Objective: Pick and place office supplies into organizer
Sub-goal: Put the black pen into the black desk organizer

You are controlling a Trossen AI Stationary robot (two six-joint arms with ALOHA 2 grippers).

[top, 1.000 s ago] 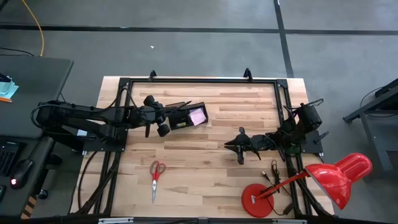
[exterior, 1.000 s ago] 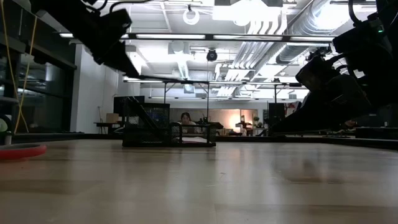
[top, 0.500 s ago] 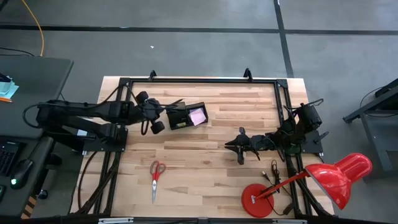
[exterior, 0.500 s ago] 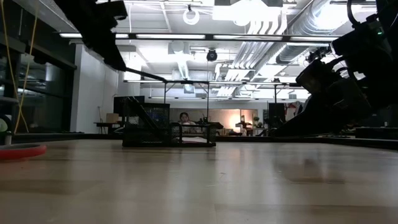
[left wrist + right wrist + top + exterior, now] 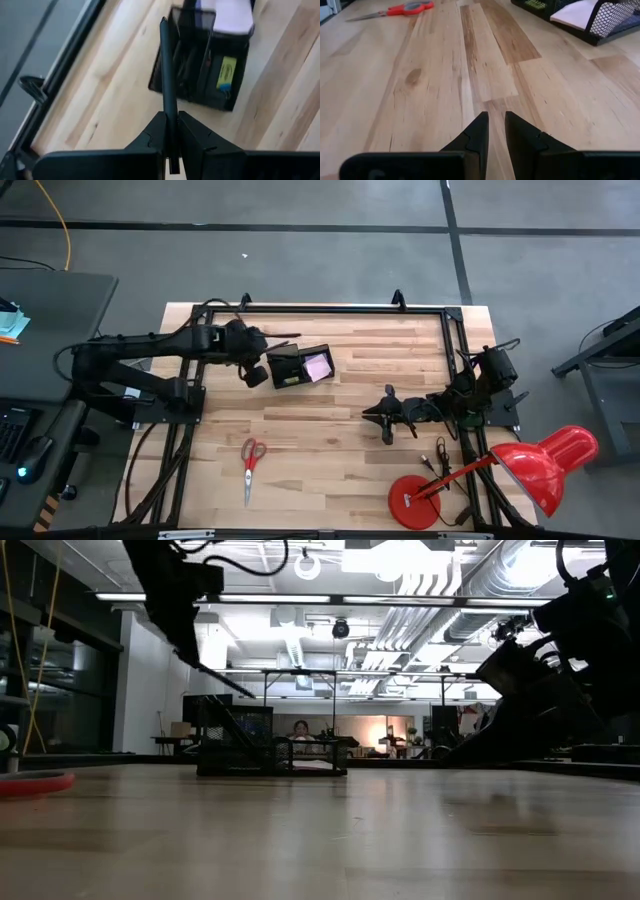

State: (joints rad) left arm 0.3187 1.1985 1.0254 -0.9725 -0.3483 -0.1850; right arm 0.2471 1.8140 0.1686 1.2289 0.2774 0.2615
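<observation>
The surface (image 5: 330, 440) is light wood with pale and darker brown stripes. The organizer (image 5: 298, 366) is black, made of wire mesh with tiny holes. Inside it lies a pink pad (image 5: 317, 366), and next to that pad a small yellow thing (image 5: 226, 70) with a bit of blue. The pen (image 5: 167, 85) is black. The left hand (image 5: 170, 142) and right hand (image 5: 493, 132) are black too. The scissors (image 5: 250, 464) have red handles and grey blades. The lamp (image 5: 540, 462) is bright red. The floor (image 5: 300, 250) is grey with dark lines.

A red desk lamp (image 5: 530, 470) stands at the table's (image 5: 330, 470) corner, apparently unlit.
</observation>
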